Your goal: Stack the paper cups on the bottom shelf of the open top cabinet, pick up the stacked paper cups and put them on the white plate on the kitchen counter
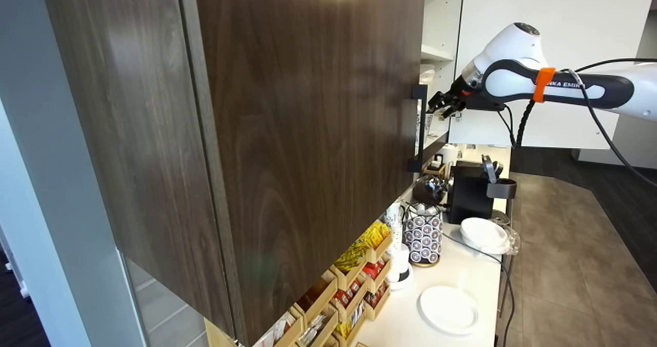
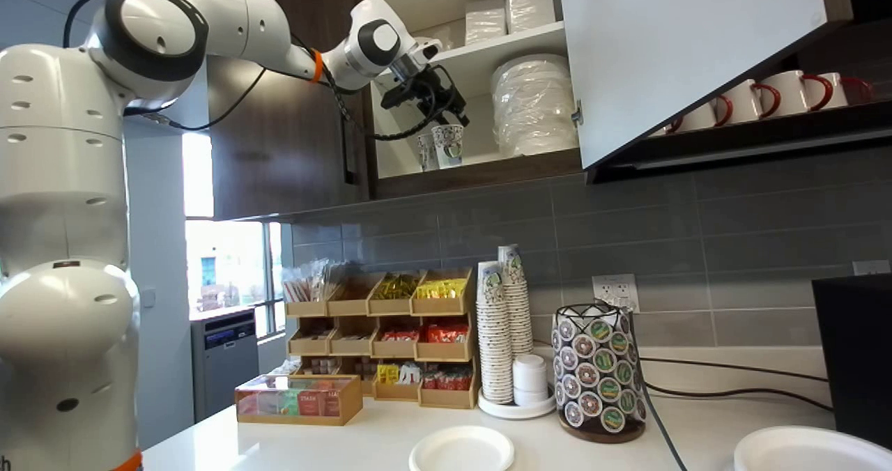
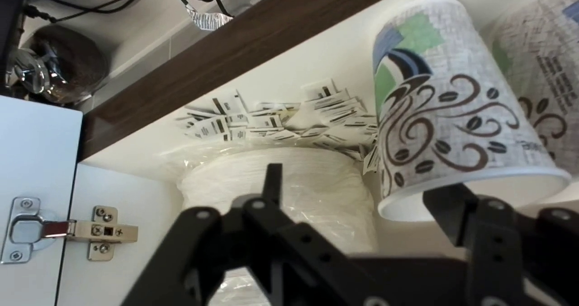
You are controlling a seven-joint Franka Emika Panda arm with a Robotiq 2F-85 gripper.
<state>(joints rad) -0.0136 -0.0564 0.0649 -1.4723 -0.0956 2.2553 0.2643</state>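
Two patterned paper cups stand separately, mouth up, on the bottom shelf of the open top cabinet. The nearer cup also shows in an exterior view. The other cup is beside it, partly cut off in the wrist view. My gripper is open, above the cups in an exterior view. One fingertip overlaps the nearer cup's mouth and seems inside its rim; the other is apart, in front of wrapped plates. The white plate lies bare on the kitchen counter.
Plastic-wrapped plates stand beside the cups, with paper packets behind. The brown cabinet edge and a hinged door are close. Below are tall cup stacks, a pod rack, a wooden organiser and a white dish.
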